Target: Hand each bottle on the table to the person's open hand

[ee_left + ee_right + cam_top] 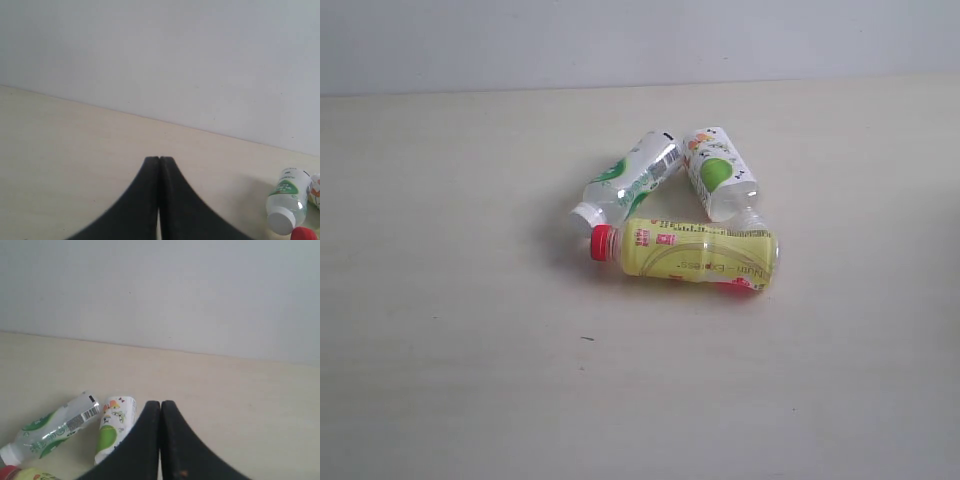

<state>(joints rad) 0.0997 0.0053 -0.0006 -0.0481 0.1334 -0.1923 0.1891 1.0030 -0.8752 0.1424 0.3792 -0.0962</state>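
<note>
Three bottles lie on their sides in a tight cluster on the table (470, 350). The yellow bottle (695, 255) with a red cap (601, 242) lies nearest. Behind it are two clear bottles with green-and-white labels, one on the left (632, 180) and one on the right (718, 172). A bit of red (740, 285) shows at the yellow bottle's lower edge. No arm shows in the exterior view. My left gripper (159, 159) is shut and empty over bare table, with a clear bottle (287, 200) off to its side. My right gripper (160, 403) is shut and empty beside a labelled bottle (112, 432). The person's open hand is out of view.
A pale wall (640, 40) rises behind the table's far edge. A tiny dark speck (587, 338) marks the tabletop in front of the bottles. The other clear bottle (55, 432) lies further from my right gripper.
</note>
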